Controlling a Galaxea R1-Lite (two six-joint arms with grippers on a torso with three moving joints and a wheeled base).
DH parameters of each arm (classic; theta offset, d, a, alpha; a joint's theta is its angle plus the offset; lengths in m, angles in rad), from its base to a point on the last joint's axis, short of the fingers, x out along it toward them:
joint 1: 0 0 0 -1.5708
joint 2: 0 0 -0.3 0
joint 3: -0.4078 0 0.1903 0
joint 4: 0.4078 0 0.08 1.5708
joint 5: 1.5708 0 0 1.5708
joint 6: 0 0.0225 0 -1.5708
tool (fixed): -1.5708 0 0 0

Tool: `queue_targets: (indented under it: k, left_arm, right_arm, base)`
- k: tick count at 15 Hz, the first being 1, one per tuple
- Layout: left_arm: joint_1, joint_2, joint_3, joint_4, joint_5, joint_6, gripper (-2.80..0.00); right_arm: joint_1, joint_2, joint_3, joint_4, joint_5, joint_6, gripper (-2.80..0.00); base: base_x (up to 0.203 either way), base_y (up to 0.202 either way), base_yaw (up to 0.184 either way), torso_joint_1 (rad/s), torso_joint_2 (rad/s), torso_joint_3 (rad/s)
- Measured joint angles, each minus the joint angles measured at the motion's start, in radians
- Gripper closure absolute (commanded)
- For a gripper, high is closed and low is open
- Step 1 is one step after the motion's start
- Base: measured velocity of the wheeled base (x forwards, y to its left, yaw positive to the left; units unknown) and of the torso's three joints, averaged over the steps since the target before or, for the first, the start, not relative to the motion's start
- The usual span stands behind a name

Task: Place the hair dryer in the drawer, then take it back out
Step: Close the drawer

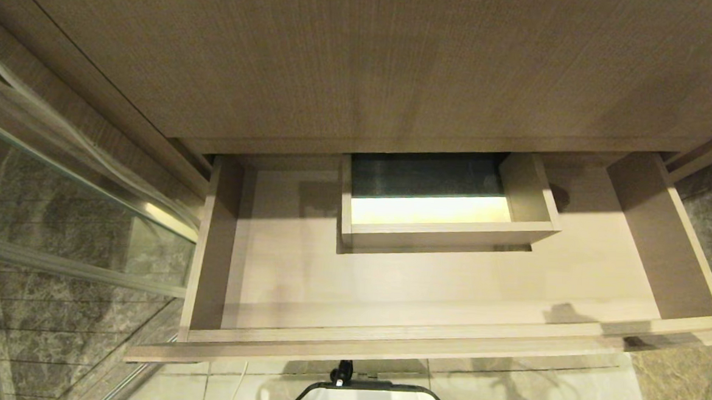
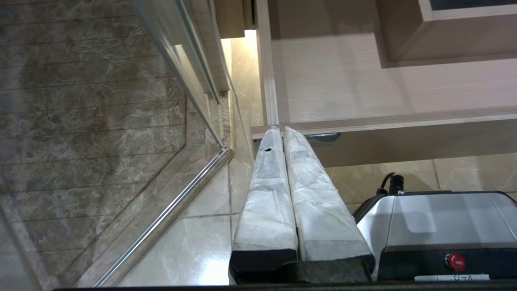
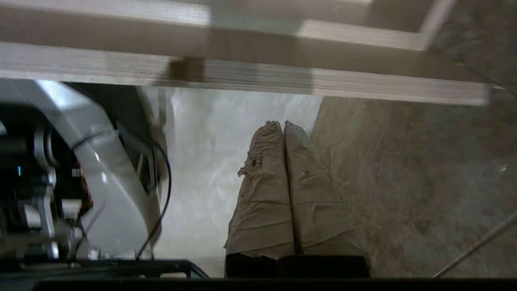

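Drawer: wide, shallow, light wood with fine straight grain; stands pulled out across the middle of the head view, its flat floor bare and matte.
Cut-out box: rectangular wooden surround at the drawer's mid-back, upper centre of the head view; dark inside at the top, with a bright lit band below.
Drawer front: long flat board edge, streaked grain, running across the top of the right wrist view.
Wood panel: large plain grained face filling the upper part of the head view, above the drawer.
Hair dryer: seen in none of the three views; the visible drawer floor holds nothing.
Glass partition: clear pane with metal rail, left side of the head view.
Floor: veined brown-grey stone at left, glossy pale tiles lower centre.
Left gripper: two long tapered fingers wrapped in white crinkled cloth, pressed together and empty; tips just below the drawer's front corner in the left wrist view.
Right gripper: same shape, tan wrinkled wrapping, clenched on nothing; low, over the floor below the drawer front.
Robot base: smooth grey housing, red button, lower right.
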Motion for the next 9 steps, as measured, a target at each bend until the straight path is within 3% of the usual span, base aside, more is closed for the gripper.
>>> queue_targets:
  k: [6,9]
  left_arm:
    - [-0.001,0.0,0.0,0.0,0.0,0.0,0.0]
    - [0.0,0.0,0.0,0.0,0.0,0.0,0.0]
  right_arm:
    - [-0.049,0.225,0.002,0.089,-0.184,-0.097,0.0]
    - [-0.057,0.297,-0.009,0.087,-0.224,-0.134,0.0]
  base:
    - [0.0,0.0,0.0,0.009,0.01,0.022]
    - [0.0,0.0,0.0,0.0,0.0,0.0]
